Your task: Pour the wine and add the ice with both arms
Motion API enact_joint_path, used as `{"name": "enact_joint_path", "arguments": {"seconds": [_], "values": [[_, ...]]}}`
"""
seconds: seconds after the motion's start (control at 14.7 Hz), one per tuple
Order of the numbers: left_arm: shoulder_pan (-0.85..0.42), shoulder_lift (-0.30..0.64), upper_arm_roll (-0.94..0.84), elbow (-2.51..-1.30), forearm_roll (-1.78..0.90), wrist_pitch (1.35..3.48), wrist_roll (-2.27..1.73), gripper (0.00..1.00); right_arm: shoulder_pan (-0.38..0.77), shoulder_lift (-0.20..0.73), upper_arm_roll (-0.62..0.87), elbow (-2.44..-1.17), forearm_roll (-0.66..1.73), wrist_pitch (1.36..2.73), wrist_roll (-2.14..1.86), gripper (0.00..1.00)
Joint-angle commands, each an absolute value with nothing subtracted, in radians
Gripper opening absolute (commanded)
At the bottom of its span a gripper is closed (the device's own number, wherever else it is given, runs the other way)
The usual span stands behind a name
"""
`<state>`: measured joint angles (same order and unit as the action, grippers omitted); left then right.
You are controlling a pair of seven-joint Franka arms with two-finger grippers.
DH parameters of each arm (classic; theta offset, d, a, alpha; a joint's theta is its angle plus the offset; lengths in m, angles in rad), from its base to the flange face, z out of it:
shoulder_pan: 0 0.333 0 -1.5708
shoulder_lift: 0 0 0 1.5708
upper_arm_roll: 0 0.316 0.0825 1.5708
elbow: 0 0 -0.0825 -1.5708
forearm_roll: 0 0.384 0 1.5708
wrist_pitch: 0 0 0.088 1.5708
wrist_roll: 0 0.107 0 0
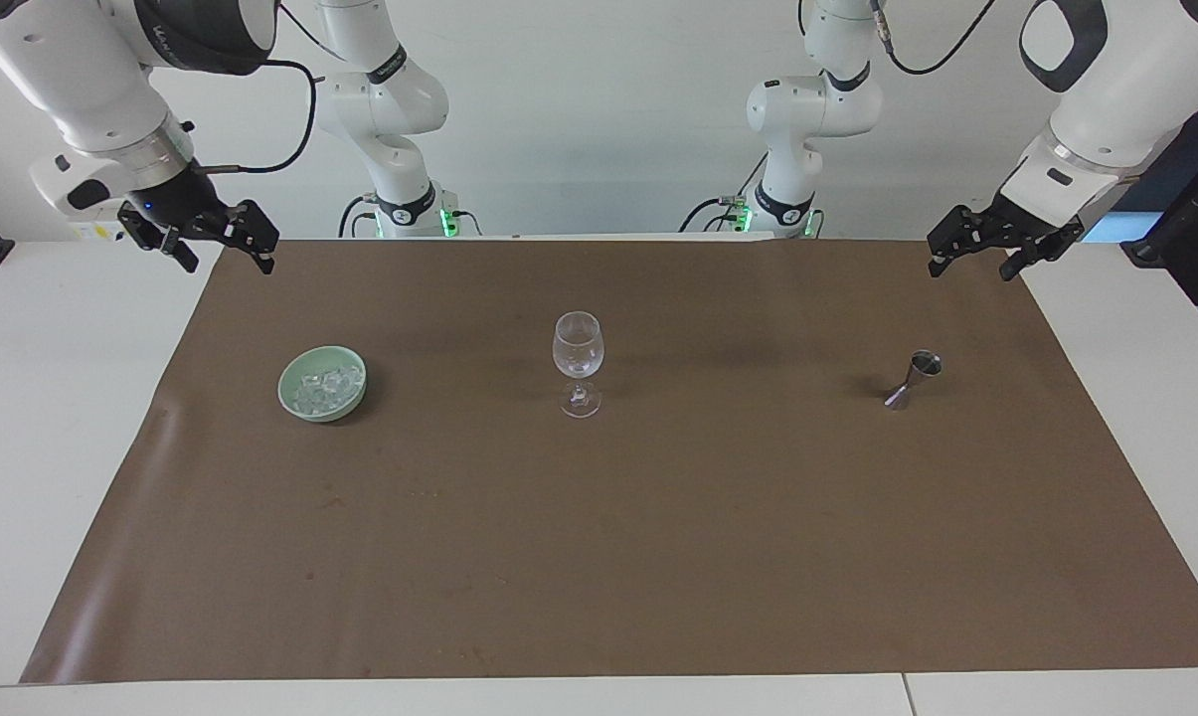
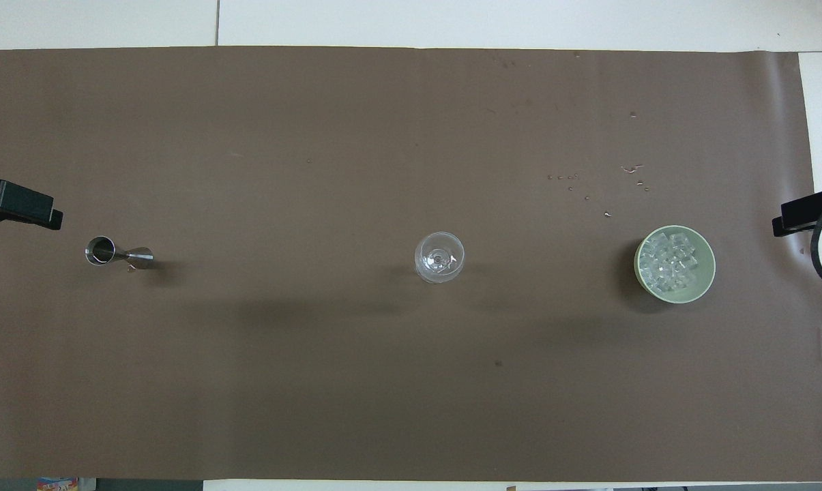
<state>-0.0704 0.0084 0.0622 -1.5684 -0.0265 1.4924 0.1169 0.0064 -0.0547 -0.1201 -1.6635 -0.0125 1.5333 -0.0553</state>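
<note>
A clear stemmed glass point(image 1: 578, 363) point(image 2: 439, 257) stands upright mid-mat. Toward the right arm's end sits a pale green bowl point(image 1: 325, 413) point(image 2: 709, 273) holding several chunks of ice point(image 1: 325, 383) point(image 2: 670, 262). A small metal jigger point(image 1: 915, 379) point(image 2: 114, 253) stands toward the left arm's end. No wine shows. My right gripper point(image 1: 229, 263) point(image 2: 803, 215) hangs open over the mat's side edge by the bowl's end. Over the side edge near the jigger, my left gripper point(image 1: 970, 267) point(image 2: 18, 208) is open too. Both arms hold nothing.
A brown mat point(image 1: 658, 547) covers most of the white table point(image 1: 52, 418). Small specks point(image 2: 574, 181) lie on the mat, farther from the robots than the bowl. A black cable point(image 2: 820, 256) loops at the right gripper.
</note>
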Motion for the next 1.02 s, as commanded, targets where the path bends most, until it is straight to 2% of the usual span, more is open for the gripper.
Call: {"name": "enact_joint_path", "arguments": {"seconds": [0.0, 0.34, 0.95], "values": [[-0.061, 0.018, 0.08, -1.557, -0.029, 1.464, 0.089, 1.0, 0.0, -0.066, -0.115, -1.675, 0.003, 1.537, -0.043, 1.0], [-0.052, 0.139, 0.135, -1.444, -0.149, 1.43, -0.13, 1.0, -0.005, -0.066, -0.115, -1.677, 0.003, 1.539, -0.044, 1.0], [0.003, 0.251, 0.247, -1.442, -0.4, 1.468, -0.809, 1.0, -0.003, -0.066, -0.117, -1.677, 0.003, 1.537, -0.043, 1.0]]}}
